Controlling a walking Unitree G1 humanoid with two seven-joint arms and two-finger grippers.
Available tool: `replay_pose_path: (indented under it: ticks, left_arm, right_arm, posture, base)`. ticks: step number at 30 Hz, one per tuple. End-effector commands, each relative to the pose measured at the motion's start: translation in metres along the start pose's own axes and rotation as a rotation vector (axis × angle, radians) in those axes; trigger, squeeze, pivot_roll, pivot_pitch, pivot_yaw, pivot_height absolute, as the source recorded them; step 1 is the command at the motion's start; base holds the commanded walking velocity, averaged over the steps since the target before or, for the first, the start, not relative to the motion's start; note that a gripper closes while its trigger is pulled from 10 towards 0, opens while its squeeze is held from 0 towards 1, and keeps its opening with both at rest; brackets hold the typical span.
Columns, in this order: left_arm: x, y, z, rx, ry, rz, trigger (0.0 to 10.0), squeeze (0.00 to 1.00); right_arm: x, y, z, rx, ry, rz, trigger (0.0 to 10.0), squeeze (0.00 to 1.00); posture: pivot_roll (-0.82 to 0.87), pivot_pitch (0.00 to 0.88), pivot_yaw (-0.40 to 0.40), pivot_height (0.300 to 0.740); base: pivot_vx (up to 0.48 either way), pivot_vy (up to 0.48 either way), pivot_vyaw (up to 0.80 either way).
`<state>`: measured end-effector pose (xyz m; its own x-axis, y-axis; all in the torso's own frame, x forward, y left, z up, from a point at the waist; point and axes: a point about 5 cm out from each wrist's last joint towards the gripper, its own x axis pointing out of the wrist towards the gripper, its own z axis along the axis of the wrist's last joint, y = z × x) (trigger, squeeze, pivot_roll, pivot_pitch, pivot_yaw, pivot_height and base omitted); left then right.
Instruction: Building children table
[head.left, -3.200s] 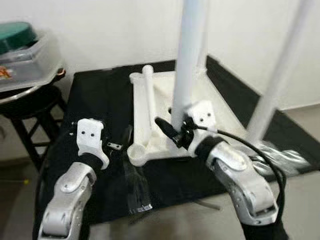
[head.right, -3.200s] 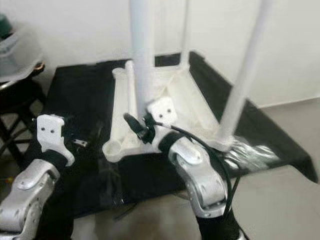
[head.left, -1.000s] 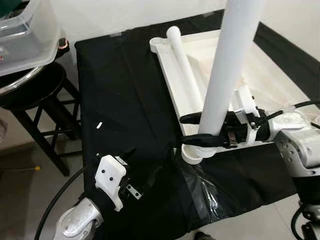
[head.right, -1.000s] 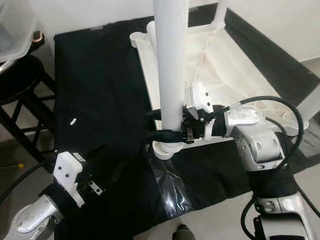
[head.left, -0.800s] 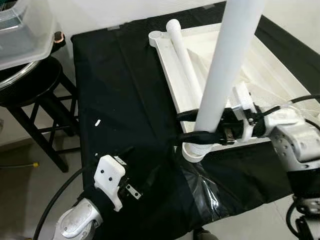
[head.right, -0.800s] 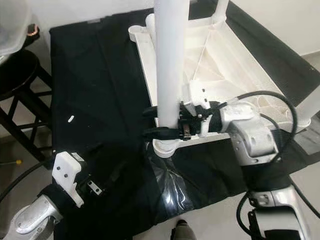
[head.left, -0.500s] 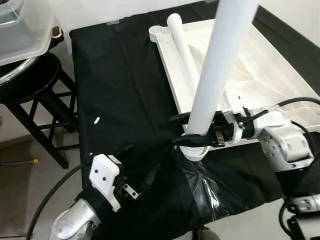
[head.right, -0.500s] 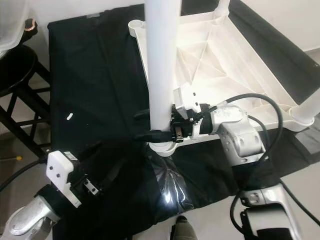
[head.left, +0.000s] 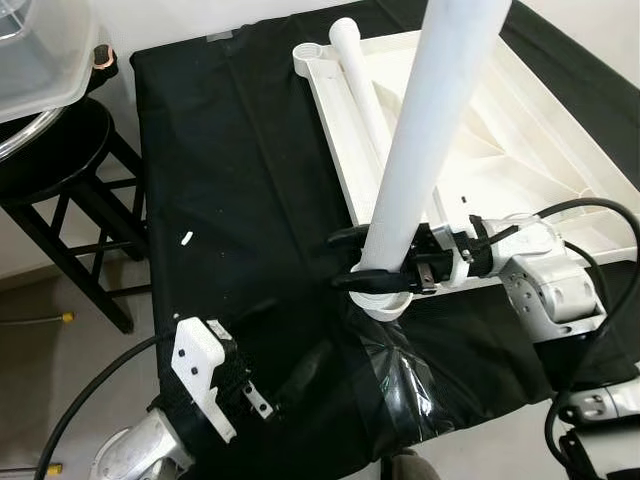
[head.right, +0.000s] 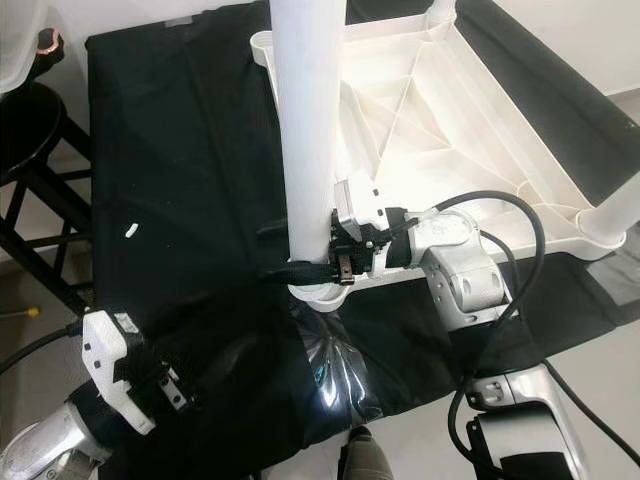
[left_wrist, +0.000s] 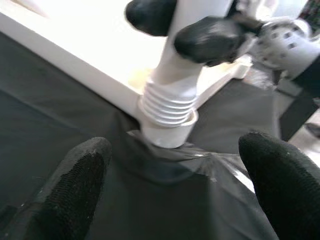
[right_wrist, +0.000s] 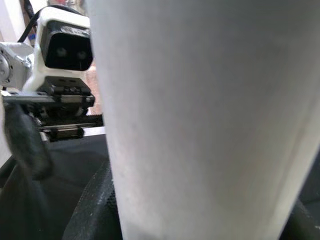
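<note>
White plastic children's table (head.right: 440, 110) lies upside down on the black cloth (head.left: 240, 190), and the thick white tubular leg (head.left: 425, 150) stands in its near corner socket (head.left: 382, 297), leaning slightly. Half a second ago the scene sat a little lower and to the right in the head views; the whole picture has shifted, so the camera moved, while the right tool (head.left: 345, 262) keeps its two black fingers clamped around the leg just above the ribbed collar. Nearest, the left tool (left_wrist: 175, 180) hovers low over the cloth with its fingers spread apart, empty, facing the socket; its white wrist block (head.left: 200, 372) now sits lower in the left eye view than before. A crinkled clear plastic sheet (head.left: 415, 375) lies on the cloth just before the socket. A second white leg (head.left: 365, 105) lies loose along the table's underside rim. Farther left, a black stool (head.left: 60, 190) carries a clear plastic bin (head.left: 40, 50), cut off by the frame. The standing leg's top runs out of view.
</note>
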<state>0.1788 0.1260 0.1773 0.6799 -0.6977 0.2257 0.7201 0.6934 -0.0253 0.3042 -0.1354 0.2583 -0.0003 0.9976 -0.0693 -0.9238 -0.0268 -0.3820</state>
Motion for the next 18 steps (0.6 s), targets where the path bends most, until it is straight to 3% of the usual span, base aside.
replay_pose_path:
  ticks: [1,18]
  left_arm:
    - [-0.003,-0.005,-0.001,-0.022,0.012,-0.031,10.0,0.0]
    - [-0.003,-0.008,-0.001,-0.041,-0.001,-0.04,10.0,0.0]
  right_arm:
    - [0.006,0.005,-0.009,0.016,0.029,0.035,10.0,0.0]
    - [-0.006,0.01,-0.017,0.136,-0.043,-0.067,10.0,0.0]
  posture:
    - [0.05,0.347,0.032,0.74]
    - [0.04,0.349,0.028,0.74]
  base:
    - [0.0,0.0,0.0]
    - [0.0,0.0,0.0]
